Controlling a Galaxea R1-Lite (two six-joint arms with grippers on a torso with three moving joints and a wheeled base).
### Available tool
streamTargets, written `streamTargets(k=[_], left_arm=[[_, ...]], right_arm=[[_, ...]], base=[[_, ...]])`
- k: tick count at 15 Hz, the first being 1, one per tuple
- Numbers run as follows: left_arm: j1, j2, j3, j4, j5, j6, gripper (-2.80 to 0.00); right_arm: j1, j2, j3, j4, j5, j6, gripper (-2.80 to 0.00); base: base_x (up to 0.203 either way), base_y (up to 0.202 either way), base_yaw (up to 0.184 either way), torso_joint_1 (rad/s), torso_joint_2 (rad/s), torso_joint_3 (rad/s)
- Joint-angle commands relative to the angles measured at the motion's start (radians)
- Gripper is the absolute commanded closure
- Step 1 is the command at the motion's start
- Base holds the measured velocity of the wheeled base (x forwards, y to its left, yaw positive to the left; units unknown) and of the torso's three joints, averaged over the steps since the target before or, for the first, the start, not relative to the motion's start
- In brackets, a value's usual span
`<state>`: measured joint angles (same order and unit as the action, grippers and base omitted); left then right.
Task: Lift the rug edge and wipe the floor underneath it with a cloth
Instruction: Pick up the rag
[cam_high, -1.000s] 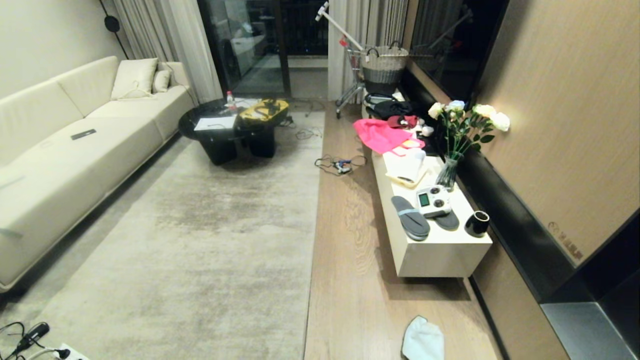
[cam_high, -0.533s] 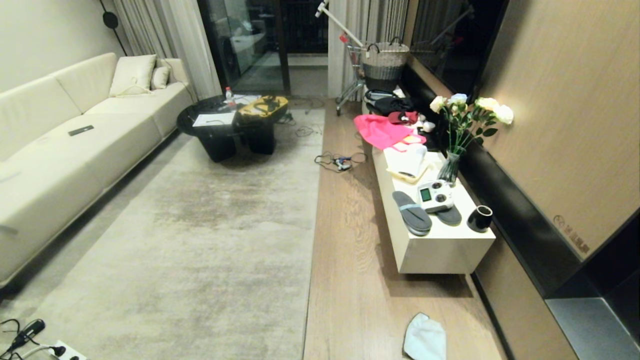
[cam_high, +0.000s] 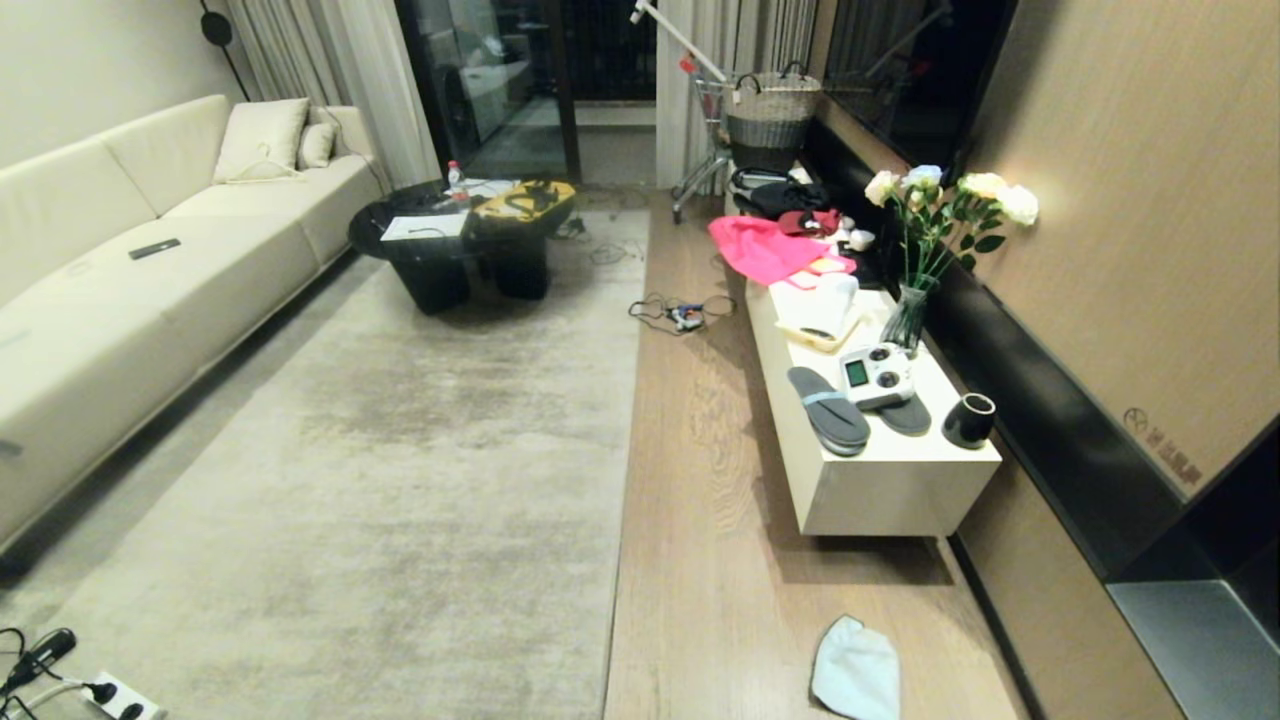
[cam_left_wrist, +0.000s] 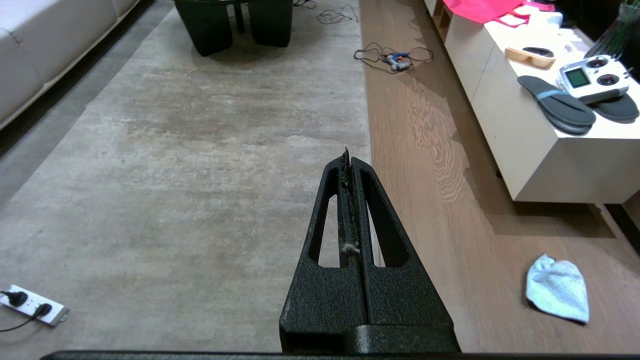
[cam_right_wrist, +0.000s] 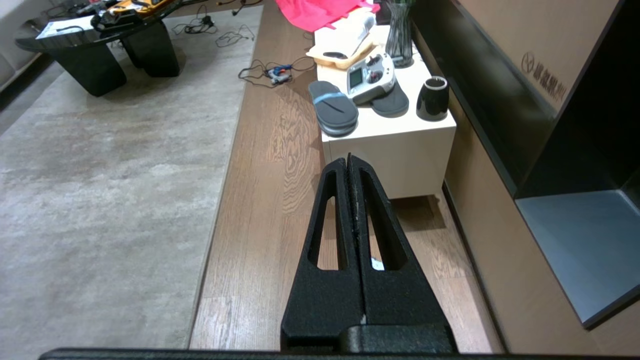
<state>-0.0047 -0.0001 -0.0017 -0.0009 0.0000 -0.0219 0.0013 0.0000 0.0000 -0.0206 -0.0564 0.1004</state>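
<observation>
The large grey-beige rug lies flat, and its rug edge (cam_high: 622, 480) runs straight away from me beside the strip of wooden floor (cam_high: 700, 500). The pale blue-white cloth (cam_high: 856, 670) lies crumpled on the planks near the low cabinet's near end. Neither arm shows in the head view. In the left wrist view my left gripper (cam_left_wrist: 348, 157) is shut and empty, held high over the rug edge (cam_left_wrist: 367, 125), with the cloth (cam_left_wrist: 557, 287) off to one side. My right gripper (cam_right_wrist: 349, 160) is shut and empty above the floor (cam_right_wrist: 270, 200); it hides nearly all of the cloth (cam_right_wrist: 376, 263).
A white low cabinet (cam_high: 900, 490) along the right wall carries slippers, a controller (cam_high: 877, 376), a black cup (cam_high: 969, 420) and a flower vase (cam_high: 908, 318). A black coffee table (cam_high: 450, 260) stands on the rug, a sofa (cam_high: 120, 290) at left. Cables (cam_high: 680, 312) and a power strip (cam_high: 120, 700) lie on the ground.
The whole head view has shifted as the camera moved; the cloth and cabinet now sit a little higher in the picture. Nothing on the floor has moved.
</observation>
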Motion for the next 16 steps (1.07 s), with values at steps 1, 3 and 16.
streamTargets(k=[1, 3, 16], left_arm=[[0.000, 0.000, 0.000, -0.001, 0.000, 0.000, 0.00], [0.000, 0.000, 0.000, -0.001, 0.000, -0.001, 0.00], [0.000, 0.000, 0.000, -0.001, 0.000, -0.001, 0.00]], right_arm=[[0.000, 0.002, 0.000, -0.001, 0.000, 0.001, 0.00], [0.000, 0.002, 0.000, -0.001, 0.000, 0.001, 0.00], [0.000, 0.002, 0.000, -0.001, 0.000, 0.005, 0.00]], base=[[0.000, 0.000, 0.000, -0.190, 0.55, 0.344], [0.000, 0.000, 0.000, -0.188, 0.56, 0.357], [0.000, 0.000, 0.000, -0.126, 0.50, 0.370]])
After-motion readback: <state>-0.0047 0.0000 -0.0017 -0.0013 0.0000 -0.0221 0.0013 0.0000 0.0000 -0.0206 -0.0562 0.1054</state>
